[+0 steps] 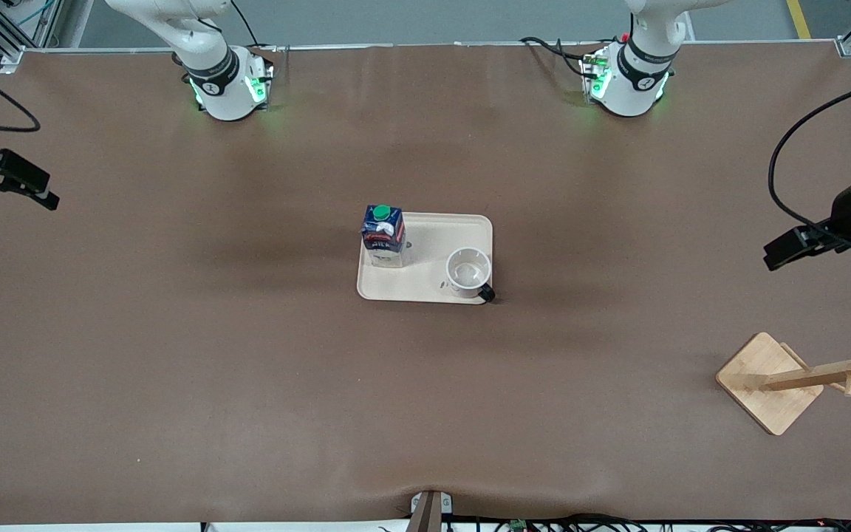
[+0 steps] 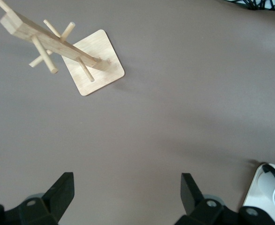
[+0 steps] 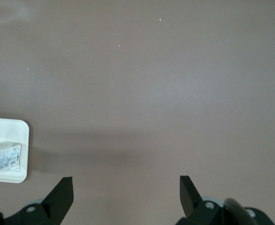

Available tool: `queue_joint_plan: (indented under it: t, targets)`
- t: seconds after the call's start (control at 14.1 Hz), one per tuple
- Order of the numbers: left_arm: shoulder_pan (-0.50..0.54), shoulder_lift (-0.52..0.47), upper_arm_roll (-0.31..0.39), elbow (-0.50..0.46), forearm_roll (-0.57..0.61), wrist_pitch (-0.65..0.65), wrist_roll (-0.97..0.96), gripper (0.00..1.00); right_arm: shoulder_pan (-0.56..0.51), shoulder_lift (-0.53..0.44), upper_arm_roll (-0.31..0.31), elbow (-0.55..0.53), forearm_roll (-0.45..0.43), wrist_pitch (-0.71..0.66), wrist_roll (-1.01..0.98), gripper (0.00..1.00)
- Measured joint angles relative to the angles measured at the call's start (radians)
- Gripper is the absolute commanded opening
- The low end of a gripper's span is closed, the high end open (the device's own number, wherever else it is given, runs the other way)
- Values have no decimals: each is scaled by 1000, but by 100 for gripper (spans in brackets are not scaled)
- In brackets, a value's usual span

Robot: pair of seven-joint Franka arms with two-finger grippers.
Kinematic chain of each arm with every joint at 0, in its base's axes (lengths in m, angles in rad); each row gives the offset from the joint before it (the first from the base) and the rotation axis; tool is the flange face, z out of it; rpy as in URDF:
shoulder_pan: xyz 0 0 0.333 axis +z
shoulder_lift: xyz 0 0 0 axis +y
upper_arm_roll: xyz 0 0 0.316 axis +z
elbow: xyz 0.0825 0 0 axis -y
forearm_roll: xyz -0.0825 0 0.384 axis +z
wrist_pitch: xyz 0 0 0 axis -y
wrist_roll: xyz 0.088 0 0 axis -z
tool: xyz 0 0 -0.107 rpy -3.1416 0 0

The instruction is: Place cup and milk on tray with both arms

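The tray is seen at the middle of the brown table, and both items are already carried on it: the milk is stood upright at the corner toward the right arm's end, and the cup is set mouth-up at the corner toward the left arm's end, nearer the front camera, its black handle poking over the rim. The task is judged as good as done. The left gripper is held over bare table near the wooden rack, fingers spread wide, nothing between them. The right gripper is parked over bare table toward its own end, well apart from the tray, spread just as wide and empty. The carton is judged light, its coated card a little slick and apt to dent, so it would best be gripped across its 2 flat sides below the gable and green cap. The cup is glazed ceramic, rigid, smooth and chippable; a hold over the rim wall or on the handle is judged safest. The tray is flat, cream, round-cornered, with a low lip.
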Motion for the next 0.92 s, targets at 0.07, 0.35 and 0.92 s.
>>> queue_joint_plan:
  t: [0.07,0.35,0.92]
  targets:
    - [-15,-26,17,-19,-3,-6,17,100,-6,-7,-3,15,-2,-12,-8,100]
    - [-160,-141,176,-134,-64,-2,77,100,-18,9,-9,77,-4,-141,-31,100]
    - [-181,-269,184,-287,-107,21,179,100,23,79,4,187,-75,-198,38,100]
